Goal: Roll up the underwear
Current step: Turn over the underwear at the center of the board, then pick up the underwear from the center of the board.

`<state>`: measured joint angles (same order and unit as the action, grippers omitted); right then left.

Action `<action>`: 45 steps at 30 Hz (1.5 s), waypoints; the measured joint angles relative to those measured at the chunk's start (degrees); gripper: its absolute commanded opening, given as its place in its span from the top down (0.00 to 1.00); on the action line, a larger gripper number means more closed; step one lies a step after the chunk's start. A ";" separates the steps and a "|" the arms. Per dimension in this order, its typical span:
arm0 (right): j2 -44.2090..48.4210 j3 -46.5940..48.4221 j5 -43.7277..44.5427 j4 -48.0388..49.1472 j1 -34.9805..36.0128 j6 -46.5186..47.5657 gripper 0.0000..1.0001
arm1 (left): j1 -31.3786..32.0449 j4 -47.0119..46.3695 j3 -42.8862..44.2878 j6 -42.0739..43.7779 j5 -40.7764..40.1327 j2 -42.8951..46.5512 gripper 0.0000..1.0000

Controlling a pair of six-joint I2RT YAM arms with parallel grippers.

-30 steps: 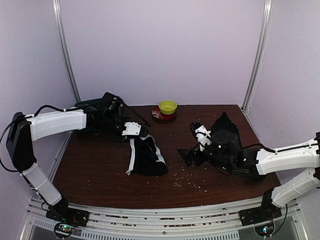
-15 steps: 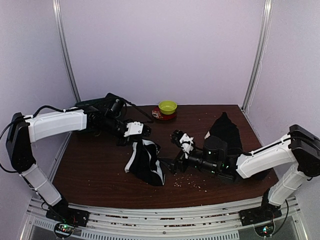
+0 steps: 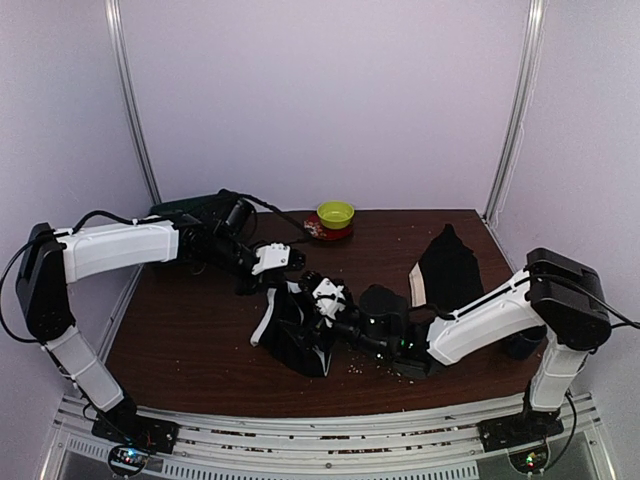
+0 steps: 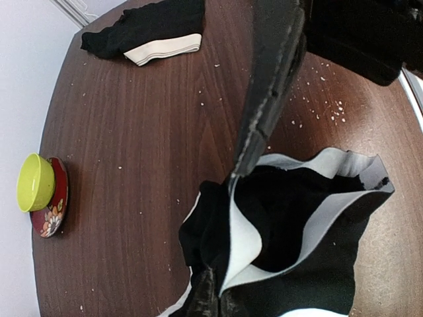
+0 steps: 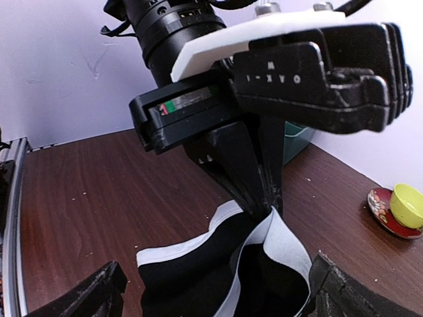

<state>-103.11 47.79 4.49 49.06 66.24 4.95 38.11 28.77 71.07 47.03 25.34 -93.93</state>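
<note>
Left gripper (image 3: 283, 277): clamped shut on a white edge of the banded underwear (image 3: 297, 328), pinching it from above.
Right gripper (image 3: 322, 300): jaws spread wide with nothing in them, pushed right up against the hanging cloth from its right side. In its own camera the cloth sits between its two fingers.
Banded underwear: near the middle of the table (image 3: 190, 335), a little to the left. It is hoisted by one edge so the black cloth gapes open and droops, and its lower folds seem to rest on the wood.
Plain underwear (image 3: 447, 265): lying toward the far right of the table, well apart from the left gripper but close beside the right arm, its single white band showing.
Nearby: a green bowl (image 3: 335, 213) on a red saucer (image 3: 322, 232) at the back edge, and crumbs (image 4: 330, 112) scattered over the wood.
Feel, as I'd judge it: very light, limp and stretchy. It will sag, twist and bunch the instant it loses tension. It isn't fragile, though thin cloth can slip out of a shallow pinch.
Where to grip: the white elastic edging, the firmest part. I'd take it across from the left pinch so the piece pulls flat.
Progress: no roll started on either piece.
</note>
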 measured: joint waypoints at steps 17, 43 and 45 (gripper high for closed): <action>18.49 -8.66 25.55 -8.83 1.40 -1.90 0.00 | 0.28 -7.98 16.65 -10.38 -25.88 -5.29 1.00; 27.93 -12.61 30.32 -19.26 -5.42 -11.50 0.00 | 5.14 7.28 2.75 -18.25 -13.77 3.04 0.02; 24.83 -8.81 26.03 -22.80 -9.86 -16.90 0.01 | 4.04 5.77 5.75 -19.82 -14.19 1.77 0.02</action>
<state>-78.28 38.98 30.52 26.26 56.38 -11.94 42.15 34.54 76.82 27.20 11.16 -92.16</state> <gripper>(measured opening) 1.000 0.981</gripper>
